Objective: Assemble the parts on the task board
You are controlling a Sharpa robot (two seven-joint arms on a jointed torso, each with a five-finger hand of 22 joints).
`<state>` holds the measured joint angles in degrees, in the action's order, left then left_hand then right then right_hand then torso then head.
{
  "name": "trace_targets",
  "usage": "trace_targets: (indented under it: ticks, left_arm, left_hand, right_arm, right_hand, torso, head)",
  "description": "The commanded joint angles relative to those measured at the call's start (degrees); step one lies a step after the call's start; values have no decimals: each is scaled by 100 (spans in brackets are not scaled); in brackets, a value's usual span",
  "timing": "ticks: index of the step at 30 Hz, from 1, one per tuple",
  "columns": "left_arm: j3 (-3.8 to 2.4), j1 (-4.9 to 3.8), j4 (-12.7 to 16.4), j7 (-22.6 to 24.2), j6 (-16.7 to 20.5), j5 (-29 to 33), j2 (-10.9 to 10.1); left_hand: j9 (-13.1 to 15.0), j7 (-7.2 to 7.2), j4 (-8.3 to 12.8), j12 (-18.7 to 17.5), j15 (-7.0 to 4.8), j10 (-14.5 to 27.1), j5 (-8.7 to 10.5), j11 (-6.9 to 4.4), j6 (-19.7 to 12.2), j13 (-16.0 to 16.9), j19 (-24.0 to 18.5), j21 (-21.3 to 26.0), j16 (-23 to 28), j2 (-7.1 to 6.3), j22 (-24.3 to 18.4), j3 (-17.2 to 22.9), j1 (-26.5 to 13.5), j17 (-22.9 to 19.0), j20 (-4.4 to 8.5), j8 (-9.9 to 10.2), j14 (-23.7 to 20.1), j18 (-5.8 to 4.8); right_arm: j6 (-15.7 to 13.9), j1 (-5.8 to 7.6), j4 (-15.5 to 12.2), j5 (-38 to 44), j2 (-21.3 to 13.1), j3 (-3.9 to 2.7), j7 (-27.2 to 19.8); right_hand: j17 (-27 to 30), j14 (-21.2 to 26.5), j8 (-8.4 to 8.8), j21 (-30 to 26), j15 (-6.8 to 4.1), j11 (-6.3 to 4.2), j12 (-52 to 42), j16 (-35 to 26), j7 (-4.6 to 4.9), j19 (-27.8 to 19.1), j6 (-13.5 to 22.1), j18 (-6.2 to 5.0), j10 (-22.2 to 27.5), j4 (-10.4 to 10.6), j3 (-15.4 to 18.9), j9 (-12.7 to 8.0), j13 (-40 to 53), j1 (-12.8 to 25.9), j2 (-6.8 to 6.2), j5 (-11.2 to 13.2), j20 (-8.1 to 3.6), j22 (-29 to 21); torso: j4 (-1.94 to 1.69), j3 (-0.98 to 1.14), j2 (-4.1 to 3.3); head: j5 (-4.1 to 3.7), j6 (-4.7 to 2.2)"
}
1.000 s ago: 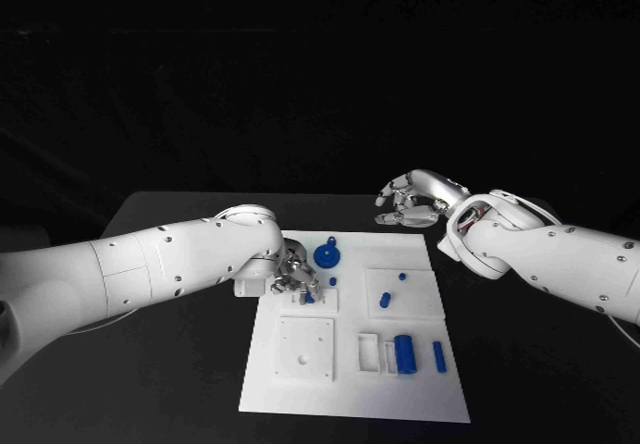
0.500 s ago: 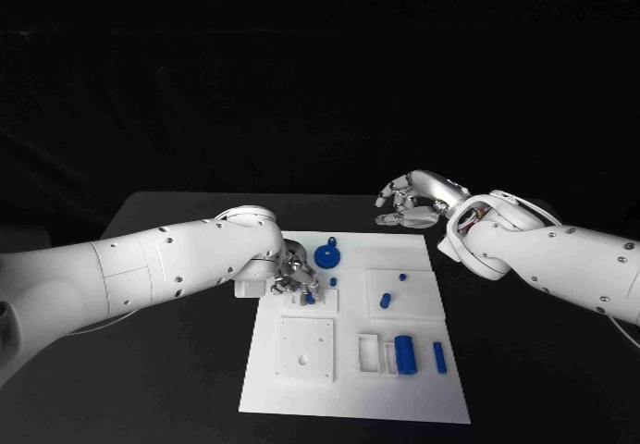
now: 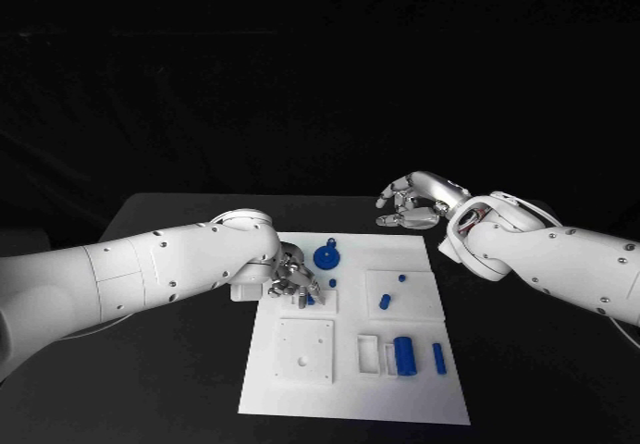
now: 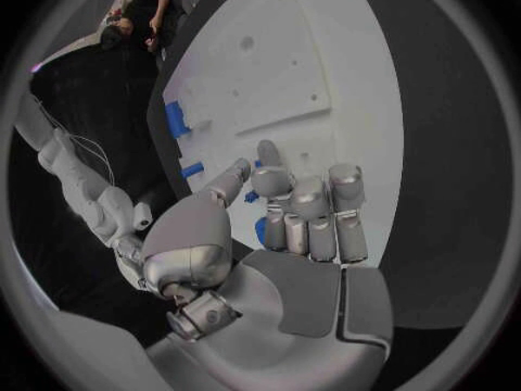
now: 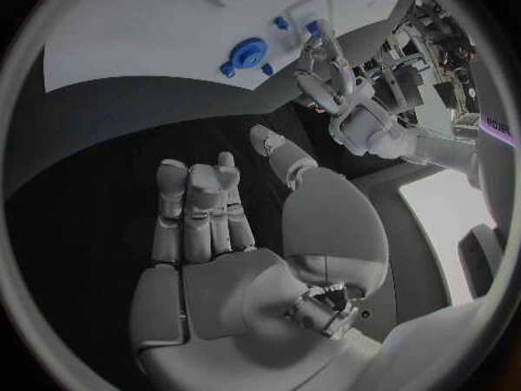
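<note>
the board [image 3: 350,388] lies flat in the middle of the black bench [image 3: 174,370], its long sides running from the near edge toward the far edge. the left hand [image 3: 293,280] is down over the board's far-left part, fingers curled in close around a small blue peg [image 3: 307,298] that stands on a small raised oblong plate — the left wrist view shows blue between the fingertips [image 4: 285,191], but whether they truly pinch it i cannot tell. just beyond that hand, near the board's far edge, lies a blue round disc [image 3: 328,254] with a small blue stud [image 3: 332,281] a little nearer than it. toward the board's right side a short blue pin [image 3: 384,300] lies on a second raised plate, with a tiny blue piece [image 3: 399,275] on the same plate, farther away. in the near-right part a thick blue cylinder [image 3: 403,354] and a thin blue rod [image 3: 439,357] lie side by side, apart from each other, next to a white slotted block [image 3: 370,353]; a white square plate [image 3: 305,349] with a hole sits in the near-left part. the right hand [image 3: 415,203] hangs above the bench past the board's far-right corner, holding nothing — its fingers loosely curled, thumb apart, well away from every part.
</note>
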<state>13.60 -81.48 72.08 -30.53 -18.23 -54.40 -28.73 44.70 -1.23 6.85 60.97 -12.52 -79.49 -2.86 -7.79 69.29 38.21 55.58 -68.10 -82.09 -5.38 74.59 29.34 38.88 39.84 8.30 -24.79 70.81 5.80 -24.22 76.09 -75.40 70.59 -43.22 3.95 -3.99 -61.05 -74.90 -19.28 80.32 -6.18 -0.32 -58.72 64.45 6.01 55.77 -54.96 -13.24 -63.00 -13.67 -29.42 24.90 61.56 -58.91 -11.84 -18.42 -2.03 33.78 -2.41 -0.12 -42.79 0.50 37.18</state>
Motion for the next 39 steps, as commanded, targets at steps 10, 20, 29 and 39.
trace_targets:
  ticks: [10, 20, 29, 39]
  left_arm:
    - [-52, -6, 216, 69, 226, -108, -242]
    - [-456, -39, 460, 88, 317, 548, -524]
    - [-655, -186, 182, 107, 444, 654, -717]
    - [-650, -232, -715, 196, 700, 466, -412]
  left_hand:
    - [12, -3, -23, 14, -10, -1, 7, 22, -83, -15, -29, 32, 28, -143, -14, -15, 46, -13, 708, 46, -11, 79]
    - [-206, 233, 154, -60, 122, 108, -7, 244, -674, -55, -123, 95, 133, -25, -40, 41, 369, -58, 675, 539, -137, 59]
    - [-284, 298, 323, -138, 190, 223, -20, 310, -720, -104, -213, 184, 229, 63, -76, 22, 558, -96, 632, 656, -247, 9]
    - [-400, 530, 296, -789, 417, 753, -17, 537, -1277, -450, -550, 641, 918, 0, -287, 43, 613, -435, 485, 987, -670, -152]
  right_arm:
    - [43, -5, -2, 54, -6, -2, -15]
    - [35, -10, 13, 54, -33, -2, -17]
    - [27, -11, 28, 54, -56, -2, -13]
    - [13, -11, 31, 54, -47, -2, -7]
  right_hand:
    - [-6, 31, 36, -31, -23, 14, -9, -41, 28, 13, -20, -176, 41, 17, 16, 8, -7, 46, -14, -35, -14, 8]
    - [-6, 32, 38, -33, -22, 15, -8, -42, 29, 12, -17, -176, 42, 19, 21, 7, -8, 53, -15, -38, -13, 9]
    - [-6, 31, 38, -33, -22, 15, -8, -42, 28, 13, -18, -176, 42, 21, 22, 8, -8, 54, -13, -41, -13, 10]
    - [-7, 30, 39, -33, -22, 15, -9, -42, 29, 13, -17, -176, 42, 22, 21, 8, -8, 53, -9, -46, -13, 11]
  torso:
    - [-8, -4, 3]
    - [-10, -10, 3]
    - [0, -4, -2]
    - [0, 1, -6]
  head:
    - [-2, -23]
    - [-30, -75]
    - [-67, -96]
    - [-39, -139]
